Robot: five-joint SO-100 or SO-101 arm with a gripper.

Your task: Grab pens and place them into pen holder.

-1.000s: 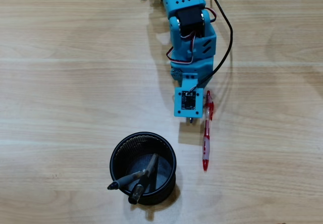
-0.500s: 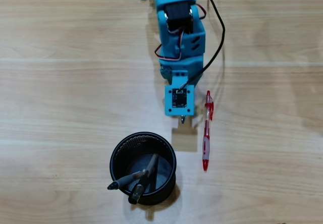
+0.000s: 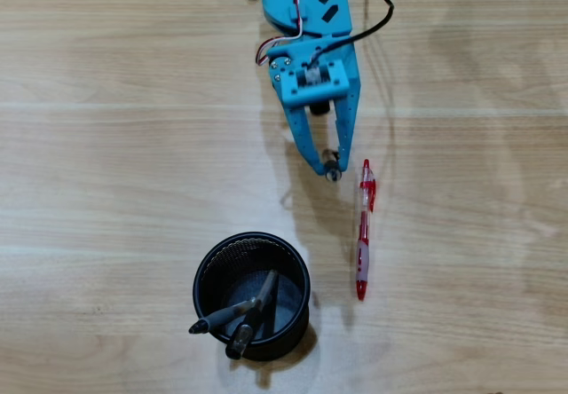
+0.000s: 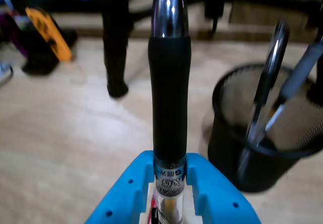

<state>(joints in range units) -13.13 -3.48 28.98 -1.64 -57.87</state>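
Now the gripper (image 4: 170,183) is pinching a black-gripped pen (image 4: 169,108): in the wrist view its blue jaws press on the clear barrel just below the rubber grip, and the pen stands out from them, chrome tip toward the camera. From overhead the gripper (image 3: 330,170) shows the pen only end-on, as a small dark spot at the fingertips. The pen holder (image 3: 206,270) sits well apart from the gripper, toward the bottom edge and to the left in that view, with two dark pens (image 3: 240,316) already leaning inside against its near rim. A red pen (image 3: 363,234) lies flat on the wooden table (image 3: 106,145) to the right of the pen holder, its upper end just beside the gripper. The step in hand looks like the carry: one pen is grasped and has to reach the cup. The next move probably calls for swinging the gripper over the holder's mouth, clear of the two leaning pens, before the jaws part. After that the red pen remains to be picked up
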